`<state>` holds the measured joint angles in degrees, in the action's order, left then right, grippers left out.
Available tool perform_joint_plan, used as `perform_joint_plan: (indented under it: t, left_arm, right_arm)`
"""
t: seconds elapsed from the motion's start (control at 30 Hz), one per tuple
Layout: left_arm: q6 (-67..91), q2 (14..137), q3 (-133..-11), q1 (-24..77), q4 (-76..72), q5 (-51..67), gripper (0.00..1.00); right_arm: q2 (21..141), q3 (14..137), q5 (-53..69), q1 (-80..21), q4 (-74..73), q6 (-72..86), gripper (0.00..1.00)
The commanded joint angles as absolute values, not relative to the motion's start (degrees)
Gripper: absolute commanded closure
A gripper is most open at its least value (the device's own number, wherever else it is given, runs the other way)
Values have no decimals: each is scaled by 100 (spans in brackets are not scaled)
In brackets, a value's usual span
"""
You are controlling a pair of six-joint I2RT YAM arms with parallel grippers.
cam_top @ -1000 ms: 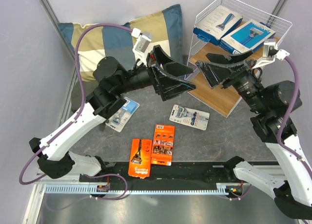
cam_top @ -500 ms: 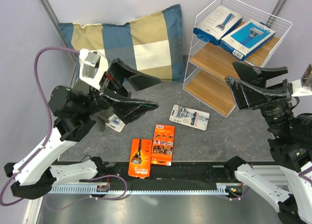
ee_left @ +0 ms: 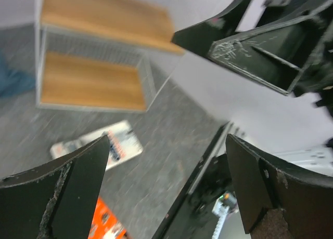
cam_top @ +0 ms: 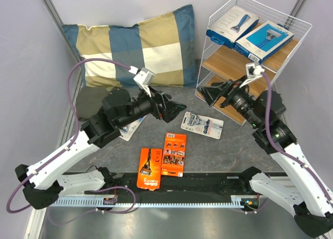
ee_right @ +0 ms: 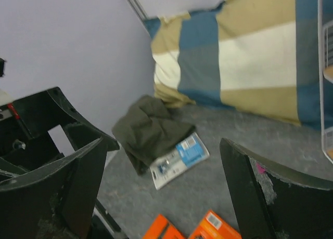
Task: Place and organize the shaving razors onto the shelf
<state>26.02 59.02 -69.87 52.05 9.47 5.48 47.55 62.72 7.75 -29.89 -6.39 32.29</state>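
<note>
Both arms have swung in and down toward the middle of the table since half a second ago; none of the razors has shifted. Two blue boxes [cam_top: 263,39] lie side by side on the top board of the shelf [cam_top: 223,62], whose two lower boards are bare. The other four packs are on the table [cam_top: 234,145]: a blister pack [cam_top: 202,124] near the shelf's foot, two orange cards [cam_top: 174,154] touching each other at the near edge, and a second blister pack [ee_right: 179,160] against a dark cloth [ee_right: 148,127], partly under the left arm in the top view.

The left hand [cam_top: 177,110] hovers with its jaws spread as wide as they go, holding nothing. The right hand [cam_top: 204,95], just as wide and also empty, hangs in front of the lower boards, facing it.

The hands are near each other above the first blister pack, so if both go for it they could collide. The packs lie flat, and a finger may push one along rather than get under it. The right arm is close to the wire frame and could knock it. The cloth might snag and drag.
</note>
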Motion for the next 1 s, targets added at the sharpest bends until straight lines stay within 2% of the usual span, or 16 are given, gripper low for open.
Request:
perform_joint_plan:
  t: [0.0, 0.37, 0.63, 0.8, 0.97]
  left_arm:
    - [2382, 6055, -6882, 5072, 1660, -175, 0]
    - [3014, 6828, -6118, 4509, 2083, 254, 0]
    - [3138, 7505, -5670, 4157, 1969, 755, 0]
    - [3216, 7874, -5423, 3965, 1452, 1255, 0]
    - [3366, 8402, -5309, 3665, 1055, 1872, 0]
  right_arm:
    - [4913, 6144, 782, -2997, -1037, 2883, 2]
    - [5888, 4976, 1072, -3006, -1064, 2892, 2]
    - [6784, 4325, 756, -3006, -871, 2831, 2]
    - [7022, 4201, -472, -3260, -730, 2121, 2]
    - [7373, 4245, -1897, -4024, -624, 1644, 2]
